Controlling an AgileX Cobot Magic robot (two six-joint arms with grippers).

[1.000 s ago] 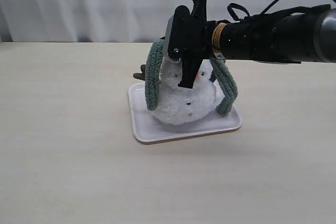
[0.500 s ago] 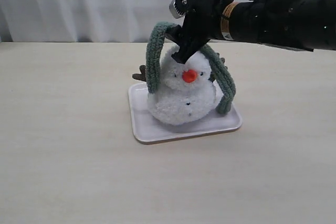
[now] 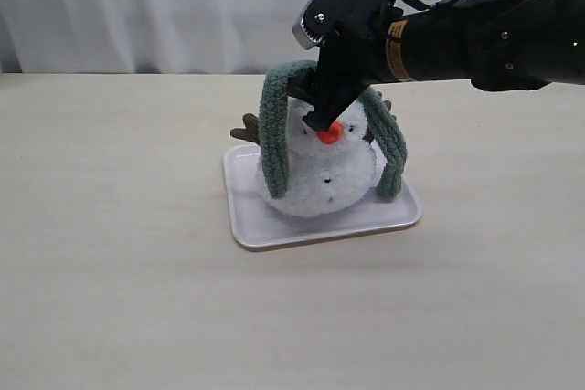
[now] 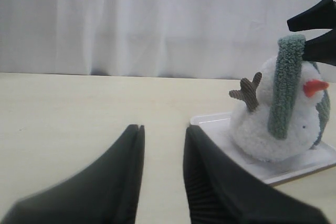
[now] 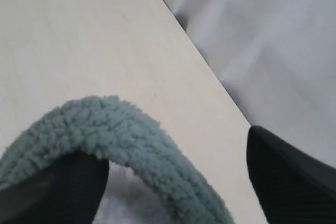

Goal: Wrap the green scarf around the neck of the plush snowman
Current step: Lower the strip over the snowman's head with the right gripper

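The scarf [image 3: 274, 139] drapes over the snowman [image 3: 324, 180] right under the right hand [image 3: 306, 105], whose fingers stand apart. The left hand [image 4: 164, 129] is narrowly parted and empty. Next, I judge, the ends must cross at the neck [image 3: 313, 154].

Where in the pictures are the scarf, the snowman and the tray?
scarf [image 3: 274, 148]: exterior view, on the strip hanging at the left of the snowman.
snowman [image 3: 322, 187]: exterior view, on the front of its white body.
tray [image 3: 274, 230]: exterior view, on its bare front part.
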